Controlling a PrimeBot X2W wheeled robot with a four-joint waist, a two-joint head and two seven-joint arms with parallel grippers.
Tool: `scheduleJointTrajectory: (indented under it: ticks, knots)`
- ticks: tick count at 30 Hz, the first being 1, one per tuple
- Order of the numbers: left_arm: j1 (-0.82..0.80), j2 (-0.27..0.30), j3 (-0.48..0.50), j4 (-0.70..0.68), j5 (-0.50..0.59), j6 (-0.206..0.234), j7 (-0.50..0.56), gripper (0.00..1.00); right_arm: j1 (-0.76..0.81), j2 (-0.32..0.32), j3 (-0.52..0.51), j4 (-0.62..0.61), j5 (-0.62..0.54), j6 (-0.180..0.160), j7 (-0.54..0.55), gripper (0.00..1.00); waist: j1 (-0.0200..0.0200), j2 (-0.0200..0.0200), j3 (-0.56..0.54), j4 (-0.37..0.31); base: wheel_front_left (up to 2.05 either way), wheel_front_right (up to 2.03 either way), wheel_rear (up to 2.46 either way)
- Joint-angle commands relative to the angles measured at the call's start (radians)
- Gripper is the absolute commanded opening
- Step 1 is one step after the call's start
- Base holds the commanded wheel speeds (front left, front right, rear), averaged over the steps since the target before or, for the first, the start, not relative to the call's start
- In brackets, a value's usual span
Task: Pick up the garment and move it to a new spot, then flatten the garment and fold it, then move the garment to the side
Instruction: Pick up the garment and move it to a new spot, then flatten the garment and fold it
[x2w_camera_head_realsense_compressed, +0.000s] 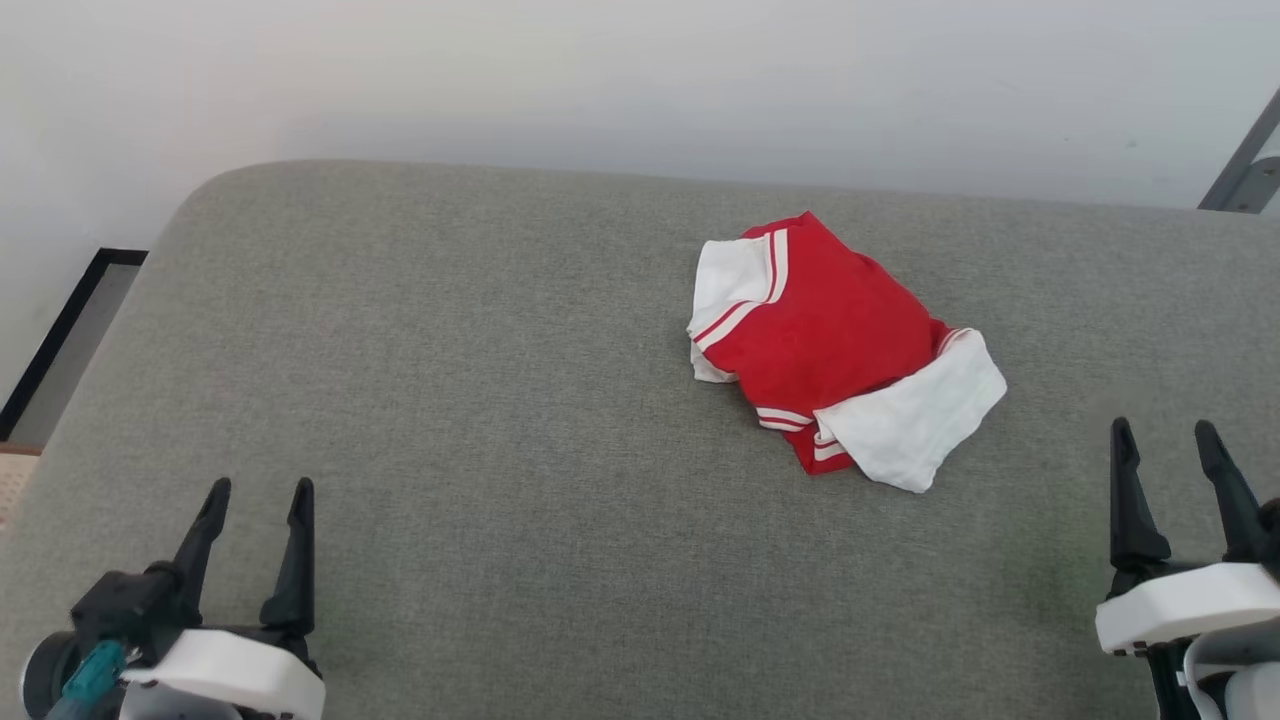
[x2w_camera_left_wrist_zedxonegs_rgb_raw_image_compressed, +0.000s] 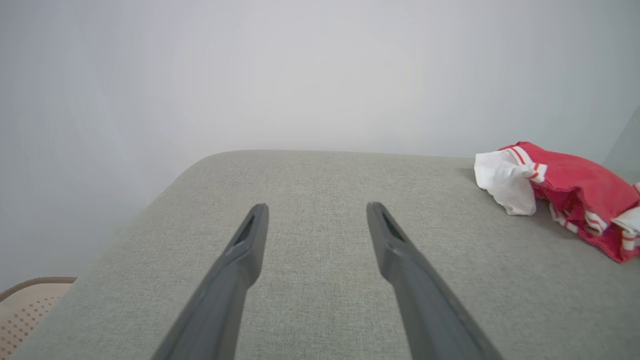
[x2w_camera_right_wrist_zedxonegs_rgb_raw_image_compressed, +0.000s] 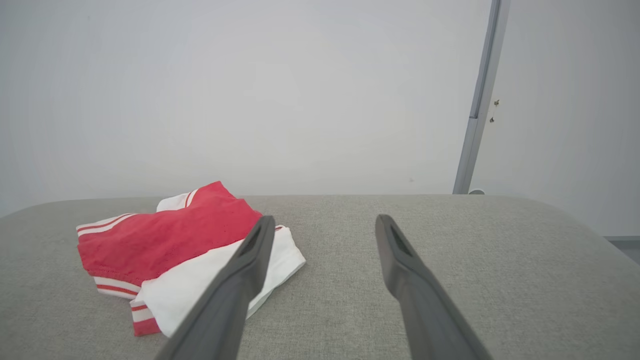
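Garment: the garment (x2w_camera_head_realsense_compressed: 840, 350) lies crumpled on the grey upholstered surface (x2w_camera_head_realsense_compressed: 450, 350), with the red body bunched in the middle and a white sleeve at each end; nothing holds it.
Left pincer: the left pincer (x2w_camera_head_realsense_compressed: 258, 487) hovers over the near-left part of the surface, its fingers spread wide and empty.
Right pincer: the right pincer (x2w_camera_head_realsense_compressed: 1160, 428) sits at the near-right edge, also spread wide with nothing between its fingers.
From the right pincer: the garment (x2w_camera_right_wrist_zedxonegs_rgb_raw_image_compressed: 165, 240) is ahead and off to the left of the right pincer (x2w_camera_right_wrist_zedxonegs_rgb_raw_image_compressed: 325, 220). In the right wrist view the left finger overlaps the nearer white sleeve, but I cannot tell that it touches it.
From the left pincer: the garment (x2w_camera_left_wrist_zedxonegs_rgb_raw_image_compressed: 575, 185) is ahead and far off to the right of the left pincer (x2w_camera_left_wrist_zedxonegs_rgb_raw_image_compressed: 316, 207), with bare fabric between them.
Long axis: diagonal, running from the far sleeve on the left-pincer side to the near sleeve on the right-pincer side.
Nearer arm: the right, clearly; the left is well apart.
Step in hand: probably the first pick-up, not yet begun.
Next move, as a judgement: the right pincer would go forward and leftward to the near white sleeve or the striped hem beside it.
Risk: pinching only the loose sleeve may drag the bundle instead of lifting it.
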Motion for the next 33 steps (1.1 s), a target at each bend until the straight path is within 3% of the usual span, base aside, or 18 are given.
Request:
scheduleJointTrajectory:
  ticks: [1, 9, 23, 29, 30, 33]
  knots:
    - [0.012, -0.015, 0.022, -0.024, 0.027, -0.012, -0.005, 1.00, 0.000, 0.003, 0.003, -0.015, 0.007, 0.000, 0.004, 1.00, 0.0000, -0.0001, -0.002, -0.003, 0.00, 0.00, 0.00]
    - [0.075, -0.099, 0.103, -0.044, 0.139, -0.050, -0.005, 1.00, 0.026, 0.012, 0.006, -0.047, -0.003, 0.000, 0.032, 1.00, 0.0000, -0.0001, -0.011, -0.008, 0.00, 0.00, 0.00]
    - [0.091, -0.128, 0.109, -0.020, 0.134, -0.054, -0.005, 1.00, 0.006, -0.006, 0.064, -0.049, 0.022, 0.000, 0.103, 1.00, 0.0000, -0.0001, -0.003, -0.010, 0.00, 0.00, 0.00]
    - [0.052, -0.159, 0.095, -0.009, 0.122, -0.054, -0.005, 1.00, -0.104, -0.099, 0.196, -0.044, 0.099, 0.000, 0.336, 1.00, 0.0000, -0.0001, 0.052, 0.005, 0.00, 0.00, 0.00]
    - [0.036, -0.169, 0.082, 0.000, 0.115, -0.054, -0.005, 1.00, -0.156, -0.144, 0.232, -0.042, 0.132, 0.000, 0.447, 1.00, 0.0000, -0.0001, 0.082, 0.018, 0.00, 0.00, 0.00]
    - [0.007, -0.186, 0.065, 0.012, 0.107, -0.054, -0.005, 1.00, -0.244, -0.192, 0.280, -0.019, 0.169, 0.000, 0.636, 1.00, 0.0000, -0.0001, 0.131, 0.033, 0.00, 0.00, 0.00]
